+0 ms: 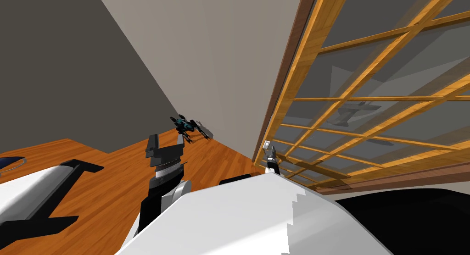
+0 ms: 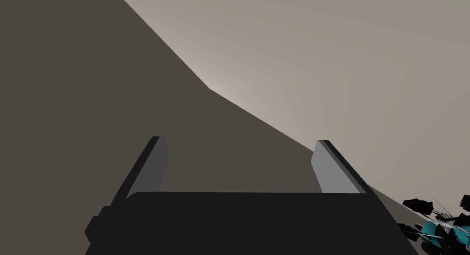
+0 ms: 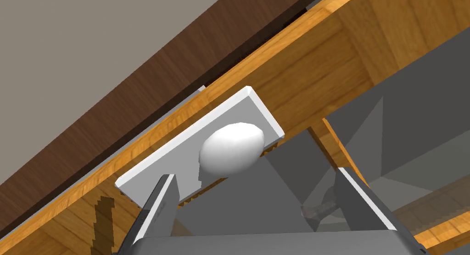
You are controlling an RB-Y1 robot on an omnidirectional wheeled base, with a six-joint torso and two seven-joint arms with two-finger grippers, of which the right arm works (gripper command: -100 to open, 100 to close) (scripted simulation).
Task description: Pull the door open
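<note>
The door (image 1: 367, 105) is a light wooden lattice with glass panes, set in a dark brown frame at my right. Its white oval knob (image 3: 232, 146) sits on a white plate (image 3: 151, 167) on the door's edge rail. My right gripper (image 3: 261, 192) is open and points straight at the knob. The knob lies just beyond the fingertips, nearer one finger (image 3: 163, 202), and touches neither. In the head view the right gripper (image 1: 269, 150) is small, right at the plate (image 1: 266, 144). My left gripper (image 2: 238, 160) is open and holds nothing, raised over the floor (image 1: 158, 144).
A black and teal gadget (image 1: 188, 125) lies on the wooden floor (image 1: 114, 174) in the wall corner ahead, also beside the left hand (image 2: 436, 224). A white and black object (image 1: 41, 192) lies at my left. A grey wall (image 1: 206, 59) stands beside the door.
</note>
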